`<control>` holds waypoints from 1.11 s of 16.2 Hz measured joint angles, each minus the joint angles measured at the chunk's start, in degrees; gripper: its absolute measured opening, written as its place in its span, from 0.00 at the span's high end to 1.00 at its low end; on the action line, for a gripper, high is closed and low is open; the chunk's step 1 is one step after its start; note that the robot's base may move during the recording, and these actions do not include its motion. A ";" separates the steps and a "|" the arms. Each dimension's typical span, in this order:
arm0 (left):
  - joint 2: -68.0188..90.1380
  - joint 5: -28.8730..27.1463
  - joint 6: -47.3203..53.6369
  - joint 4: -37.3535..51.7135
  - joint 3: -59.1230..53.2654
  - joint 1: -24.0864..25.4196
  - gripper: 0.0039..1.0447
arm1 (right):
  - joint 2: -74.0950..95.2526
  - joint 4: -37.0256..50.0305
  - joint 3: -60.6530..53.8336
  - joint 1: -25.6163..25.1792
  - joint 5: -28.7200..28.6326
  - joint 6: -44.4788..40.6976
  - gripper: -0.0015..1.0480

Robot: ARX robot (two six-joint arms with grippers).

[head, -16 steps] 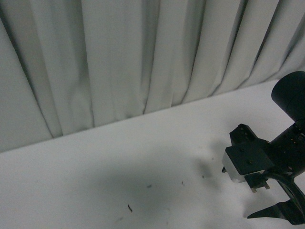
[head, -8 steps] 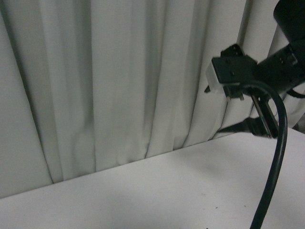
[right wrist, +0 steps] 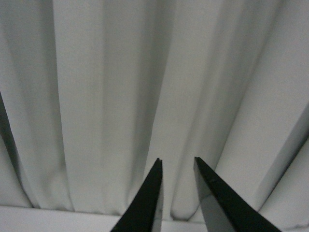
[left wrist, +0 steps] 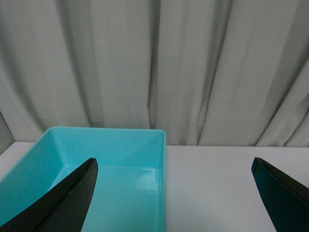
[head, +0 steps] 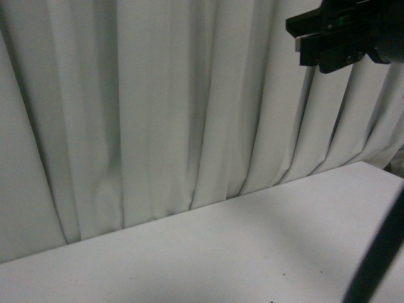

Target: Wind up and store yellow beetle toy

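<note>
The yellow beetle toy is out of view in every frame. My left gripper (left wrist: 174, 166) is open and empty; its dark fingertips (left wrist: 82, 181) frame a turquoise bin (left wrist: 161, 145) on the white table. My right gripper (right wrist: 177, 160) is shut, with a narrow gap between its tips and nothing in it, raised high and facing the curtain. In the front view only the right arm's wrist block (head: 344, 31) shows at the upper right; its fingertips are not seen there.
A pleated grey-white curtain (head: 158, 107) hangs behind the white table (head: 240, 252). A black cable (head: 379, 252) crosses the front view's lower right corner. The turquoise bin's inside looks empty as far as it shows.
The right arm has risen from low over the table at the right to the upper right corner of the front view, and the front view now shows more curtain.
</note>
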 joint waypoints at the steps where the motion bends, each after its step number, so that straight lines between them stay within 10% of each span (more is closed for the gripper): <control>1: 0.00 -0.02 0.00 0.00 0.00 0.00 0.06 | -1.79 0.87 -3.34 0.04 0.59 3.80 0.82; 3: 0.00 0.04 0.00 -0.02 0.00 0.00 0.06 | -3.80 1.20 -10.23 3.63 4.17 7.89 0.98; 18: 0.02 -0.02 0.00 -0.02 0.00 0.00 0.06 | -31.23 -8.07 -26.69 4.39 4.46 9.35 0.98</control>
